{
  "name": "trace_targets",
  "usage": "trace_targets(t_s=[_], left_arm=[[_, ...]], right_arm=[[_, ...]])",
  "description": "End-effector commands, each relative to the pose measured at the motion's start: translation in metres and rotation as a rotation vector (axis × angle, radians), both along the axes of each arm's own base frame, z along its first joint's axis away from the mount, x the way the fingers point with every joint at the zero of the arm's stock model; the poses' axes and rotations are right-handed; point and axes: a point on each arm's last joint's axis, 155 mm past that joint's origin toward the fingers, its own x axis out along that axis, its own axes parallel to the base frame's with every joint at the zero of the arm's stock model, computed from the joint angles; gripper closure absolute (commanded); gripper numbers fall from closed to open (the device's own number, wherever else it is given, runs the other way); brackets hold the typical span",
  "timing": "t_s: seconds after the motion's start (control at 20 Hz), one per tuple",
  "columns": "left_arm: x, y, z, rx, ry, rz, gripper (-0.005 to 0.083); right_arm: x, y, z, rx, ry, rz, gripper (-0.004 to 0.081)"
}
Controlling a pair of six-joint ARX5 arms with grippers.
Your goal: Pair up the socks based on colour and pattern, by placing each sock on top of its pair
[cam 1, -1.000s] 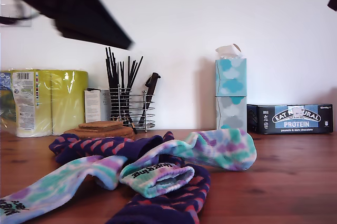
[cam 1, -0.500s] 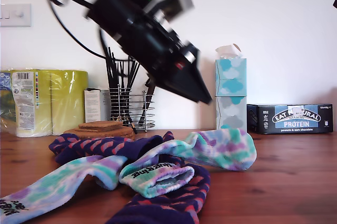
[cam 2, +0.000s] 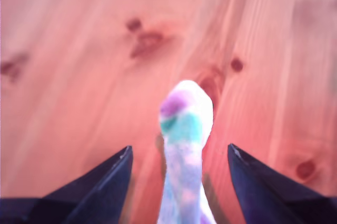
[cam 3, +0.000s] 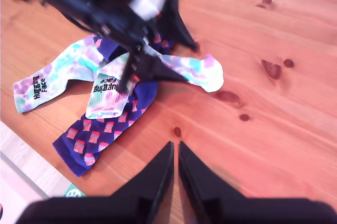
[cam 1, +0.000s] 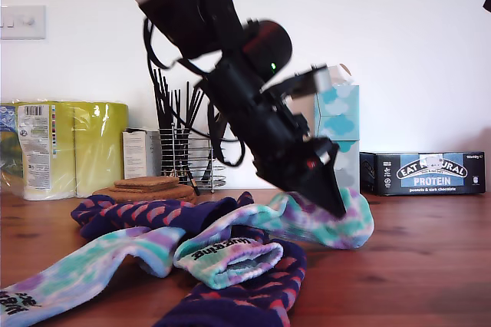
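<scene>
Four socks lie tangled on the wooden table. One tie-dye sock (cam 1: 326,223) (cam 3: 195,71) stretches toward the exterior view's right, its lettered cuff (cam 1: 230,254) resting on a dark navy-purple sock (cam 1: 245,296) (cam 3: 105,129). The other tie-dye sock (cam 1: 84,269) (cam 3: 52,74) lies at the exterior view's left, with the second dark sock (cam 1: 153,212) behind it. My first gripper (cam 1: 334,204) (cam 2: 179,148) is open, its fingers straddling the toe end of the first tie-dye sock (cam 2: 185,124). My second gripper (cam 3: 175,144) hangs shut high above bare table, holding nothing.
Along the wall stand yellow-wrapped rolls (cam 1: 69,146), a white box (cam 1: 142,154), a wire holder of black utensils (cam 1: 188,154), wooden coasters (cam 1: 146,186), stacked tissue boxes (cam 1: 336,135) and a protein bar box (cam 1: 430,173). Bare wood (cam 1: 430,265) lies at the exterior view's right.
My first arm has swung down from the exterior view's upper left to the toe end of the tie-dye sock. The socks have not moved.
</scene>
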Motion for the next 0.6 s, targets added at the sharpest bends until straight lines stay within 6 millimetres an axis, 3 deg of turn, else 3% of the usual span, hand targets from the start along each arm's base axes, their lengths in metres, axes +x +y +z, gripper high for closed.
trace_targets(t_s=[0.0, 0.05, 0.1, 0.2, 0.35, 0.55], left_arm=[[-0.007, -0.001, -0.018, 0.029, 0.022, -0.013, 0.0484], [-0.011, -0.004, -0.018, 0.033, 0.022, -0.021, 0.0678], [-0.013, -0.006, -0.013, 0.028, 0.018, -0.026, 0.081], [-0.012, -0.012, 0.007, 0.006, 0.002, -0.025, 0.0797], [-0.014, -0.017, 0.053, -0.029, 0.036, 0.018, 0.0797], [-0.035, -0.025, 0.114, -0.15, 0.171, 0.047, 0.0797]], right_arm=[[0.0, 0.001, 0.003, 0.0, -0.017, 0.01, 0.0783], [0.0, 0.001, 0.003, 0.0, -0.017, 0.01, 0.0783], [0.0, 0.001, 0.003, 0.0, -0.016, 0.01, 0.0783], [0.0, 0.001, 0.003, 0.0, -0.016, 0.01, 0.0783], [0.0, 0.001, 0.003, 0.0, -0.015, 0.01, 0.0783], [-0.001, 0.001, 0.002, 0.0, -0.012, 0.01, 0.0783]])
